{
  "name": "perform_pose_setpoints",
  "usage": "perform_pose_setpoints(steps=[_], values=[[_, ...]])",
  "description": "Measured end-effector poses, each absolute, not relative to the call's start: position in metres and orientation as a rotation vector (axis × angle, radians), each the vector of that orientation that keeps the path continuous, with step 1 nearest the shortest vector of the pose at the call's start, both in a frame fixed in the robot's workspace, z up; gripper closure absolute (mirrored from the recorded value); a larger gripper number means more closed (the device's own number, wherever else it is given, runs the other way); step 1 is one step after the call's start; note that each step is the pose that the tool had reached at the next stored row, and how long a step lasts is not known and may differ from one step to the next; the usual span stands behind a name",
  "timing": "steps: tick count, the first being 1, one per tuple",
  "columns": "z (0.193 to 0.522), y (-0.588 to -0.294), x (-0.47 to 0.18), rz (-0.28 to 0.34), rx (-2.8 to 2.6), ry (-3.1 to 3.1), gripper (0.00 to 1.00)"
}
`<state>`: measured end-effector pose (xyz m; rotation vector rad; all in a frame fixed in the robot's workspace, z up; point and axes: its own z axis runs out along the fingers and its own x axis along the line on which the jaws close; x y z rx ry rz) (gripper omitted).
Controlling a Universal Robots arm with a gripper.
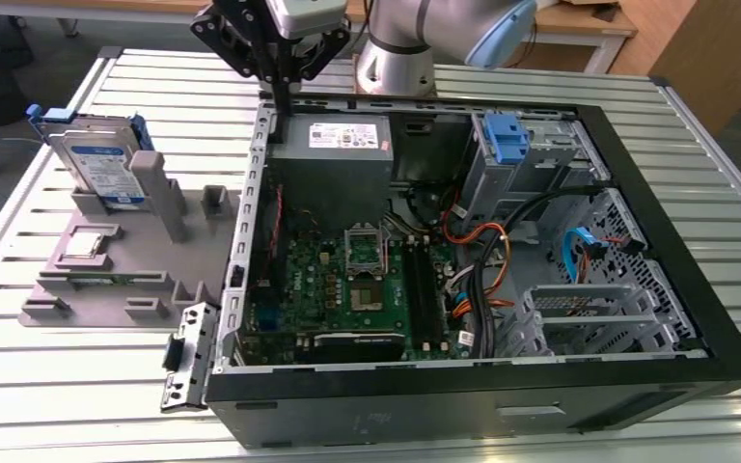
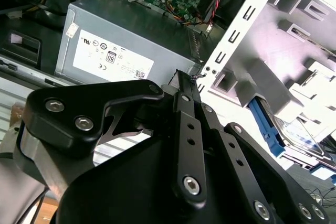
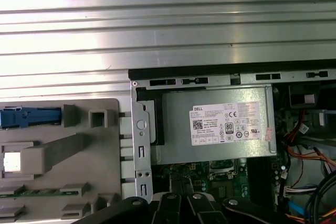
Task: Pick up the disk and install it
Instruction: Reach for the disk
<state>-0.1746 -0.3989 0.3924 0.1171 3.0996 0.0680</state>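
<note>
Disk (image 1: 97,159) upright in grey holder (image 1: 139,268) (white-and-blue label showing), gripper (image 1: 274,101) well apart

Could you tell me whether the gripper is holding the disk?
No, the disk stands upright in the grey holder, apart from the gripper above a corner of the computer case.

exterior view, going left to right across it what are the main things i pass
disk → power supply → blue latch → blue cable
</note>
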Motion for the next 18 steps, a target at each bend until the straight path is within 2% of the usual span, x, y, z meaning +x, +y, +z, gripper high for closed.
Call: perform_pose_setpoints(steps=[18], values=[[0.3924,-0.3989,-0.1806,0.068,0.117,3.1,0.9]])
